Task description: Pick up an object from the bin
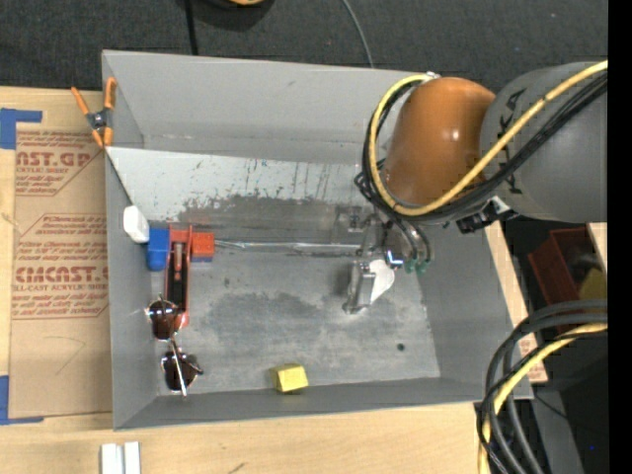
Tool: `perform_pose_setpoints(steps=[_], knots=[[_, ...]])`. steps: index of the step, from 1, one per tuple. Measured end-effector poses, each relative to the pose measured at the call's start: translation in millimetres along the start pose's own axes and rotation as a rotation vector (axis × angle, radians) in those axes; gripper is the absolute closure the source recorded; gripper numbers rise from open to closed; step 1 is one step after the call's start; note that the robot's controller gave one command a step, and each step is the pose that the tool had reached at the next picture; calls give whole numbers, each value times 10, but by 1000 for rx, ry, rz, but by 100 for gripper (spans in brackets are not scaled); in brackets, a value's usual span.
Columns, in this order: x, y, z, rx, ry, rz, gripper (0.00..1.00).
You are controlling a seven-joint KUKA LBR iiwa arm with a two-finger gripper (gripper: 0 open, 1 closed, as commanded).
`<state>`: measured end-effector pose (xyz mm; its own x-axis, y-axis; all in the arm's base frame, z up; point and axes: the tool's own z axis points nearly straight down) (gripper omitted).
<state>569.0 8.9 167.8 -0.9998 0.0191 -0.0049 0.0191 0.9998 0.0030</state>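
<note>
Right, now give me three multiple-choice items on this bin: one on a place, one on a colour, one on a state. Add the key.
1. Where in the bin does the yellow block lie?
A) by the wall at the view's bottom
B) in the top left corner
C) against the view's top wall

2. What colour is the block just below the white thing at the left wall?
A) green
B) blue
C) black

3. How is the yellow block?
A) lifted off the floor
B) stacked on another block
C) lying loose on the floor, apart from the gripper

Key: 1 A, it sits close to the bottom wall, left of the middle. 2 B, the blue block lies right under the white thing. 3 C, bare floor shows between it and the gripper.
</note>
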Motion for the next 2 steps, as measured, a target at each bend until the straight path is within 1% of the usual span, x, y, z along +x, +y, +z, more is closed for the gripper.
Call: perform_pose_setpoints(steps=[1, 2], knots=[[135, -101, 180, 2, -3, 10, 0], [86, -211, 290, -5, -1, 3, 0]])
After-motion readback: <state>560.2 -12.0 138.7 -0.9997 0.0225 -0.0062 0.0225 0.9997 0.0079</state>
